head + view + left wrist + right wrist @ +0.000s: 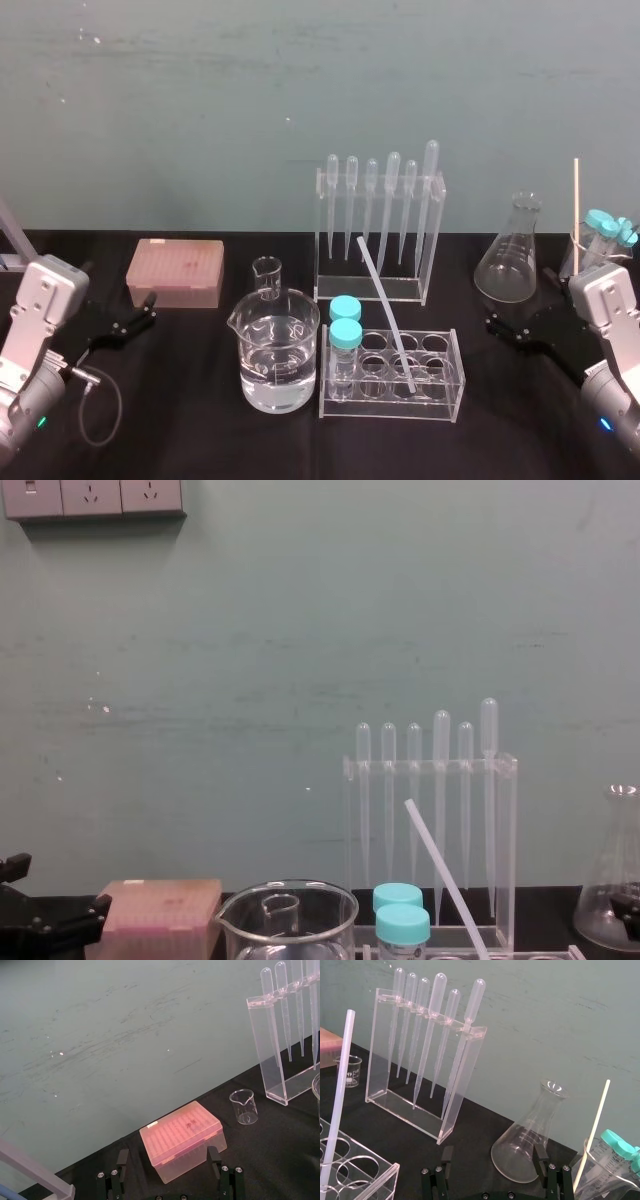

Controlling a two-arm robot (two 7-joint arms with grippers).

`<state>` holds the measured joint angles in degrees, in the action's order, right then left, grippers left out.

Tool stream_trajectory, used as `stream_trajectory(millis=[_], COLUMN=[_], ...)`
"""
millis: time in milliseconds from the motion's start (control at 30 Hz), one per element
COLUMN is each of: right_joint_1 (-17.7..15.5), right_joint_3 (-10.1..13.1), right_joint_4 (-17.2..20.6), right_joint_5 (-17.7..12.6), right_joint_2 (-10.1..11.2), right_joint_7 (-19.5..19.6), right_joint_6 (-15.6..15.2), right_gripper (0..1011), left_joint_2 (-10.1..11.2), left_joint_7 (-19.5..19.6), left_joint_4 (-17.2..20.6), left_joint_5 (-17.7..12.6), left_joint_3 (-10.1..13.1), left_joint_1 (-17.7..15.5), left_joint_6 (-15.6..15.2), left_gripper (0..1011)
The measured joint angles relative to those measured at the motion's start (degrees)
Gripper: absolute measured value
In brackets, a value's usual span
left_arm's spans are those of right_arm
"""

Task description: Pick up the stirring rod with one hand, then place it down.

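Stirring rod (386, 305) leans tilted in the tube rack (452, 392), its lower end hard to make out through the acrylic. The chest view cuts off the rod's bottom. Left gripper (167, 1154) spread wide, empty, before pink tip box (182, 1135). Right gripper (493, 1151) likewise wide, before flask (532, 1127).

The translucent-white stirring rod (387, 312) leans in the tube rack (440, 401).

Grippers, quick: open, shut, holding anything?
Left gripper: jaws open, empty, by the pink rectangular plastic box.
Right gripper: jaws open, empty, by the clear glass conical flask.
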<state>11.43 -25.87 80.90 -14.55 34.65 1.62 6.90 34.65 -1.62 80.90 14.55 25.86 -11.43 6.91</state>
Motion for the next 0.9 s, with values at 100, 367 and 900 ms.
stream_trajectory(millis=[100,367,900], right_joint_1=[0.0,0.0,0.0], right_joint_3=[0.0,0.0,0.0], right_joint_4=[0.0,0.0,0.0], right_joint_5=[0.0,0.0,0.0], right_joint_2=[0.0,0.0,0.0], right_joint_7=[0.0,0.0,0.0], right_joint_6=[0.0,0.0,0.0], right_gripper=[1003,1003,1003], left_joint_2=[0.0,0.0,0.0], left_joint_7=[0.0,0.0,0.0], left_joint_4=[0.0,0.0,0.0], left_joint_5=[0.0,0.0,0.0], left_joint_3=[0.0,0.0,0.0], left_joint_1=[0.0,0.0,0.0], left_joint_6=[0.0,0.0,0.0], left_gripper=[1000,1000,1000])
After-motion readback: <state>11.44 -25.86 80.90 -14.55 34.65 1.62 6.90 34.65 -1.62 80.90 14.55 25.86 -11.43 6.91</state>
